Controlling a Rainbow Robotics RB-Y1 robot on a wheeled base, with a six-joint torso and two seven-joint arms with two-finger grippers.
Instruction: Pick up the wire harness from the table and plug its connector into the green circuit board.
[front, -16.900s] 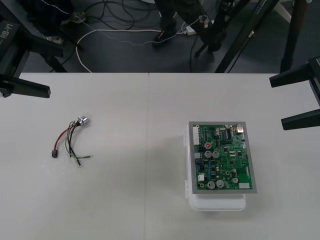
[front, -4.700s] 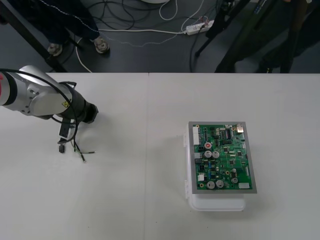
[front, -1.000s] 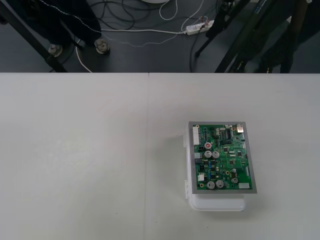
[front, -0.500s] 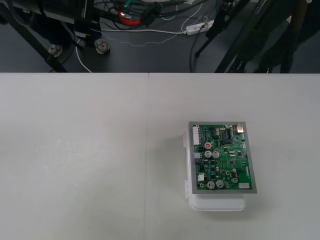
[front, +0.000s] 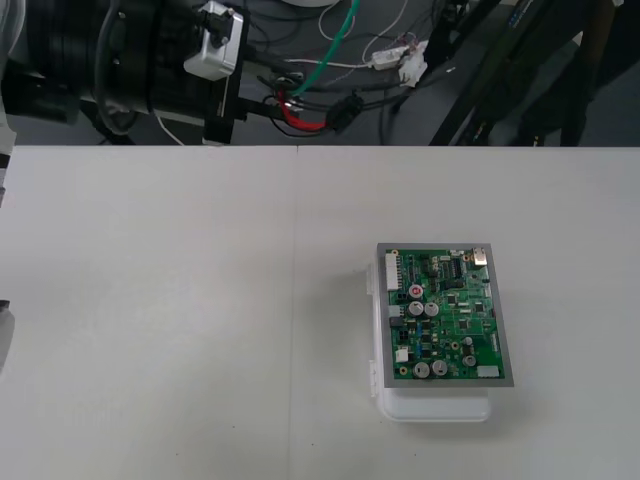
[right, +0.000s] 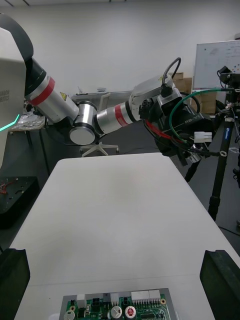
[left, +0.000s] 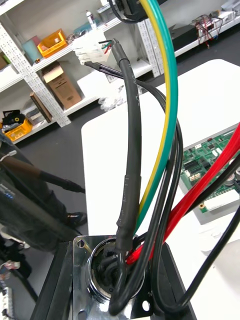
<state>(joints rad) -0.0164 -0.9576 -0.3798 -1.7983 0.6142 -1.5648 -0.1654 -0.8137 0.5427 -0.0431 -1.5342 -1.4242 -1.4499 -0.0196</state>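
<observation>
The left gripper (left: 112, 287) is clamped on the wire harness (left: 128, 150) at its flanged metal socket (left: 102, 265), raised above the table's (front: 180, 320) far left edge, wires hanging free. The right gripper (right: 117, 257) stands wide apart, holding nothing, just before the green circuit board (front: 445, 315), which sits on its white base (front: 435, 408) at the table's right side. Dark floor (front: 70, 135) lies beyond.

Robotics/elec. lab or workshop. Plain light table (front: 200, 350) w/ a bare green circuit board (front: 445, 315) on it. On the dark floor beyond the table's far edge: loose cables (front: 390, 105), a white power strip (front: 385, 58), black tripod legs (front: 480, 75). Past the table, a whiteboard (right: 217, 60) w/ writing. Across the floor from the table, metal shelving (left: 25, 75) w/ a cardboard box (left: 59, 86) & a yellow bin (left: 51, 42).
</observation>
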